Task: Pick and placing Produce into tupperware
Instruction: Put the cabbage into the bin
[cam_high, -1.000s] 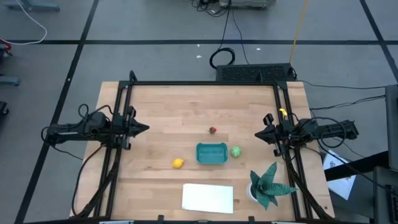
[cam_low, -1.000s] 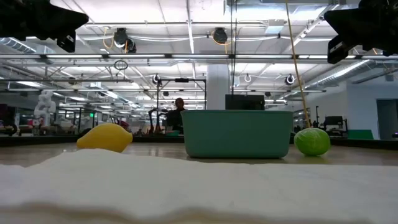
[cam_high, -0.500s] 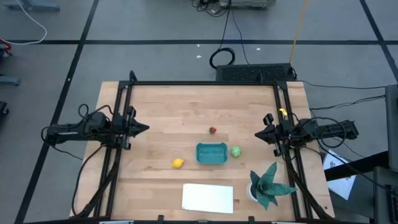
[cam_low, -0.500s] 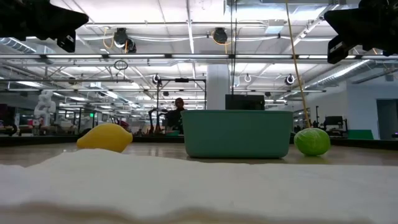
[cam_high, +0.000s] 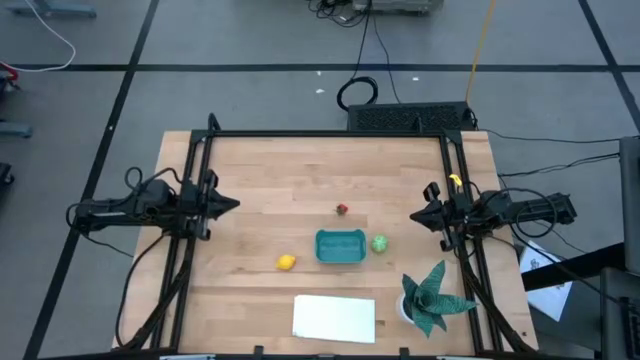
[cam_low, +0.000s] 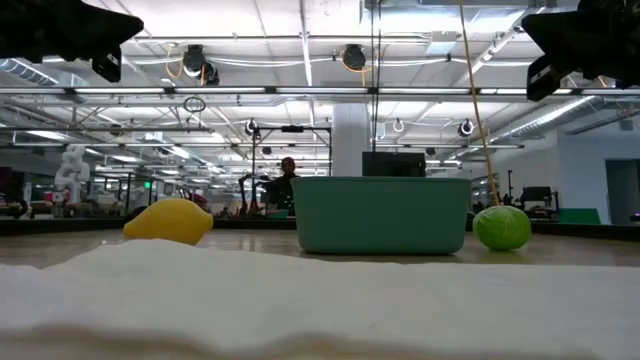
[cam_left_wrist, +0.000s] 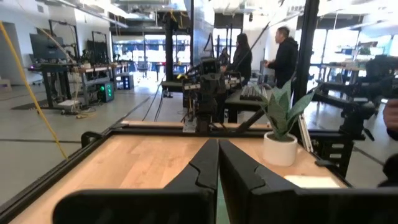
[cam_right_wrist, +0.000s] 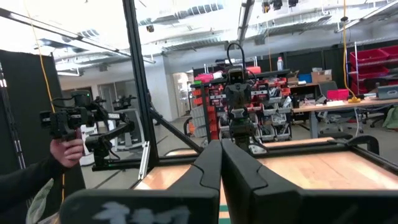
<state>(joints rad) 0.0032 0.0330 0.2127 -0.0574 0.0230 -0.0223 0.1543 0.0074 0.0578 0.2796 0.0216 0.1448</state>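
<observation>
Wooden table (cam_high: 300, 170): round light-green toy produce (cam_high: 379, 243) sits just beside teal plastic tub (cam_high: 340, 247), nearest the right claw (cam_high: 416, 215).

The left arm lies low and level over the left edge of the bench, about halfway along it, its left gripper (cam_high: 232, 206) pointing inward toward the middle, jaws pressed together and holding nothing. The right arm mirrors it over the right edge of the bench, reaching inward at the same height, its right gripper (cam_high: 416, 216) aimed back at the left one, jaws closed tight and empty. Both grippers hang above the bench surface
</observation>
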